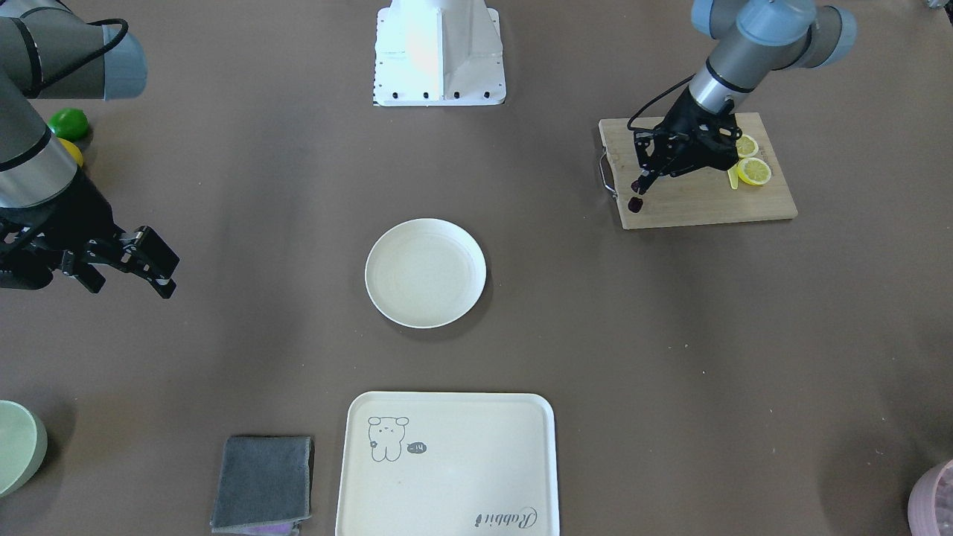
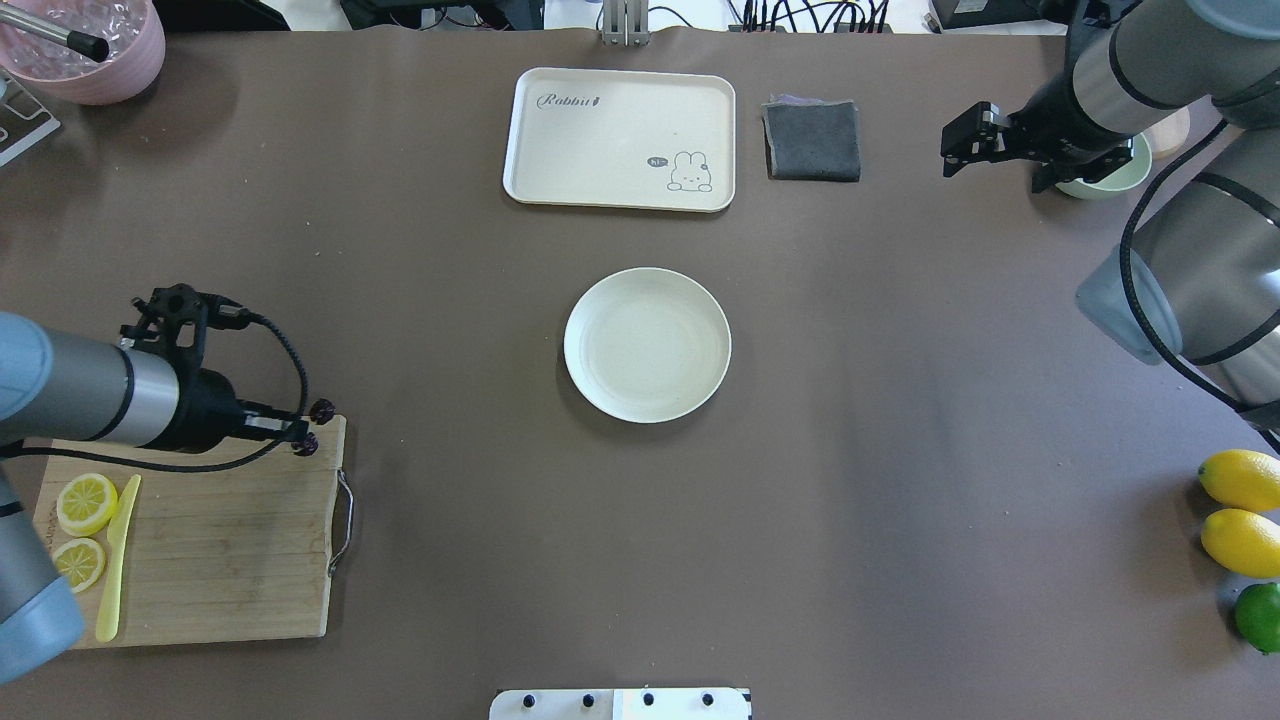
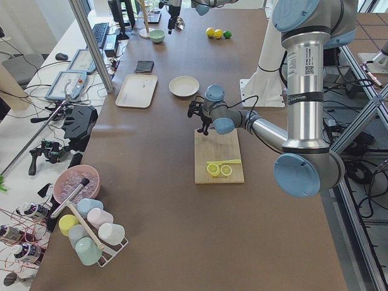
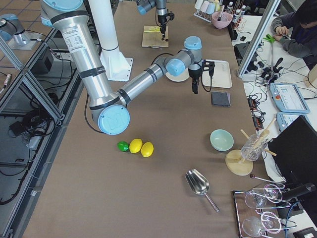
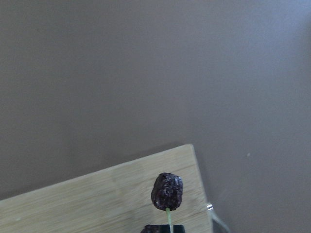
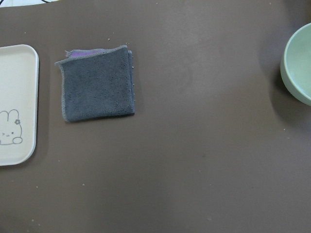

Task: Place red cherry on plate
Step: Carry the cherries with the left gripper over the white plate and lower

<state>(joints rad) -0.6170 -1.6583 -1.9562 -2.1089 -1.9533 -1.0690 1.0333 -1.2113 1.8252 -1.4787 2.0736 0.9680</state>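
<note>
The red cherry [image 2: 321, 409] is a pair of tiny dark fruits on a thin green stem. My left gripper [image 2: 297, 432] is shut on that stem, over the corner of the wooden cutting board [image 2: 220, 540] nearest the plate. In the left wrist view one cherry [image 5: 167, 191] hangs in front of the fingertips above the board's corner [image 5: 112, 194]. The front view shows the cherry [image 1: 635, 204] dangling just under the left gripper [image 1: 644, 183]. The round cream plate [image 2: 600, 345] [image 1: 387, 275] sits bare at the table's middle. My right gripper [image 1: 149, 272] [image 2: 962, 135] hovers open, holding nothing, far from both.
Lemon slices [image 2: 86, 502] and a yellow knife [image 2: 117, 560] lie on the board. A cream tray [image 2: 560, 140], grey cloth [image 2: 812, 140] and green bowl [image 6: 297, 63] sit along the far edge. Two lemons [image 2: 1240, 480] and a lime [image 2: 1258, 615] lie at the right.
</note>
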